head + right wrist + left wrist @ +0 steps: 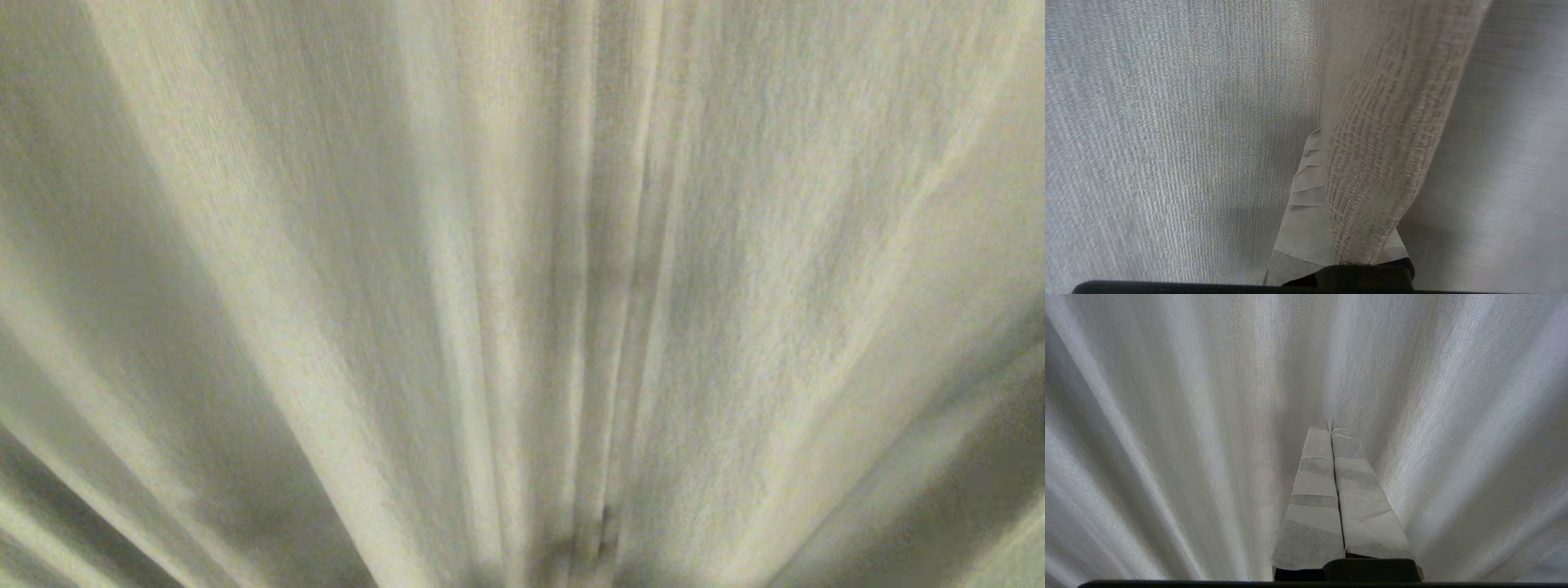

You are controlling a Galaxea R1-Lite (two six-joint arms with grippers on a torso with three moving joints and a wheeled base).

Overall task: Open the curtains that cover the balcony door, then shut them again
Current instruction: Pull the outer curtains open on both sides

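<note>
Everywhere, cloth. From the head camera the curtains [522,269] fill the whole view: pale beige-grey woven folds fanning out from a tight bundle of narrow pleats at the centre, with deep shadowed creases low on the far left and low on the right. No arm shows in that view, and no glass either; the balcony door is fully hidden behind the fabric.

Left side: the left gripper [1331,425] points straight at the hanging cloth, its two tape-wrapped fingers [1314,490] pressed flat together along their full length, nothing between them. The tips sit very near the fabric; contact or a slight gap, cannot tell. Soft vertical folds spread away on both sides of it.

Right side: the right gripper [1319,134] is in among the drapes. One taped finger [1306,204] shows; the other is covered by a coarse, loosely woven beige fold [1380,134] that hangs down across the fingers and drapes over them. Fingers closed together; whether that fold is pinched between them or merely lying over them, cannot tell. Finer grey-white cloth [1167,134] hangs beside and behind the gripper.
</note>
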